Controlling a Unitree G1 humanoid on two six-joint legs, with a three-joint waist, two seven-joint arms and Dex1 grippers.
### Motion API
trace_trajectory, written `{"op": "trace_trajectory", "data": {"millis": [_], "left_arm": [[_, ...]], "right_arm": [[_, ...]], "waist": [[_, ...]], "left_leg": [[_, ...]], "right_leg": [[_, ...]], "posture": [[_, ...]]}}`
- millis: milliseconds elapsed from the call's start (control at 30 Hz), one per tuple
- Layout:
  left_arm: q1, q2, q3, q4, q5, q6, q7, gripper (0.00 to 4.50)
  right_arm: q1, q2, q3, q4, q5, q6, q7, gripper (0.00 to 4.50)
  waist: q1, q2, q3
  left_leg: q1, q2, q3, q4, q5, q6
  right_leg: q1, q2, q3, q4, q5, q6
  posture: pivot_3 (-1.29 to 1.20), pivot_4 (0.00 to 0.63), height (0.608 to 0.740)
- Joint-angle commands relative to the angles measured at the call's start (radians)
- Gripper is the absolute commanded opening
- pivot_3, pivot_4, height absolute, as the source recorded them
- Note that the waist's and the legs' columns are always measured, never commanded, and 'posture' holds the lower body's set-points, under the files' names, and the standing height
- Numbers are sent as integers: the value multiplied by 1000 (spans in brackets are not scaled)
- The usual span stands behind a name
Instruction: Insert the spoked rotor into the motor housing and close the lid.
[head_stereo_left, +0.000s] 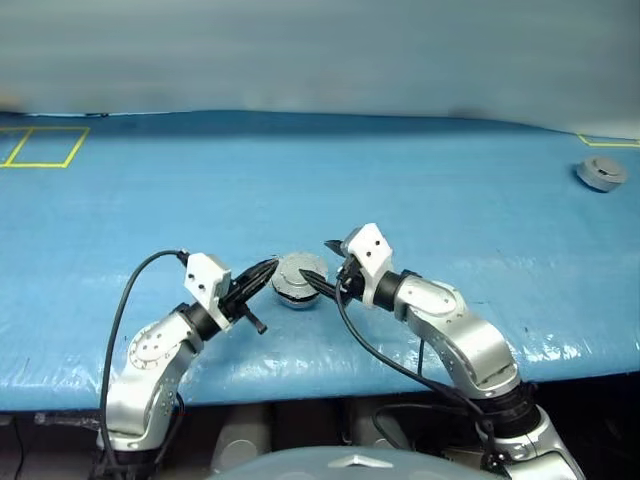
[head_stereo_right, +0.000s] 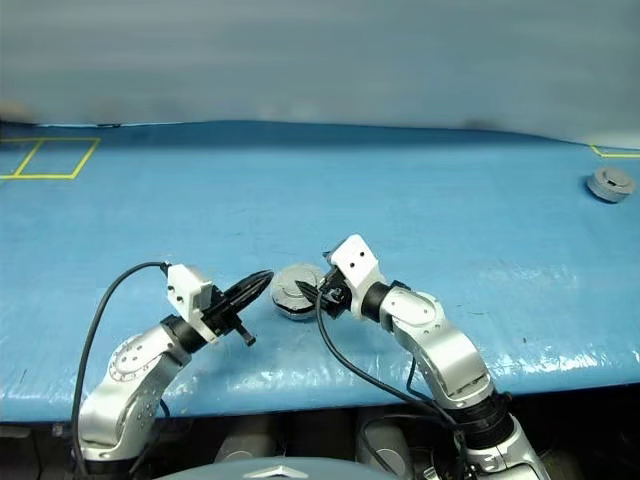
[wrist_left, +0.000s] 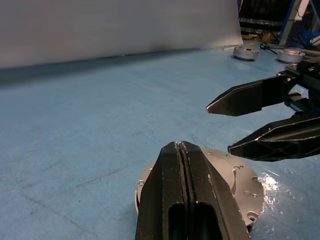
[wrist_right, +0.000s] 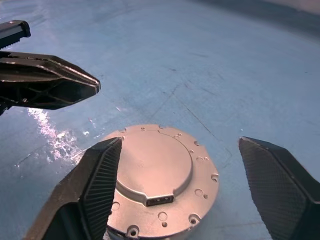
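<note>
The motor housing (head_stereo_left: 296, 282) sits on the blue table near its front edge, with the lid (wrist_right: 155, 165) lying slightly tilted and not fully closed on top, its plain grey face and raised centre upward. The spoked rotor is hidden. My left gripper (head_stereo_left: 271, 268) is shut, empty, and points at the housing's left side, its tips (wrist_left: 180, 146) just short of the rim. From the right, my right gripper (head_stereo_left: 316, 262) hovers over the housing, open wide and holding nothing. Its fingers (wrist_right: 100, 185) stand apart on either side of the lid.
A separate grey puck (head_stereo_left: 601, 173) lies at the far right of the table. Yellow tape squares (head_stereo_left: 40, 147) mark the far left corner. The blue table cover (head_stereo_left: 300, 180) stretches back to a grey wall. The front edge runs just below both arms.
</note>
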Motion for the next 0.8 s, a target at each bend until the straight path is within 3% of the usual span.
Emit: {"op": "trace_trajectory", "data": {"millis": [33, 400, 733, 800], "left_arm": [[93, -1, -6, -50, 11, -102, -8, 0], [140, 18, -66, 87, 91, -268, -27, 0], [135, 16, -77, 170, 100, -344, -29, 0], [140, 18, -70, 180, 98, -353, -26, 0]], "right_arm": [[-52, 27, 34, 23, -10, 15, 6, 4482], [-108, 52, 136, 112, -95, 24, -4, 4482], [-99, 98, 129, 139, -148, 41, -51, 4482], [-97, 103, 129, 135, -149, 46, -52, 4091]], "waist": [[-4, 0, 0], [-8, 1, 0], [-11, 1, 1], [-11, 1, 1]], "left_leg": [[0, 0, 0, 0, 0, 0], [0, 1, 2, -1, 0, 0], [-1, 1, 2, -2, 0, 0], [-1, 2, 2, -2, 0, 0]], "right_leg": [[0, 0, 0, 0, 0, 0], [-2, 0, 0, -1, -1, 2], [-3, 0, 0, -1, -2, 2], [-3, 0, 0, -1, -2, 2]], "posture": [[0, 150, 740], [0, 150, 740], [0, 150, 740], [0, 150, 740]]}}
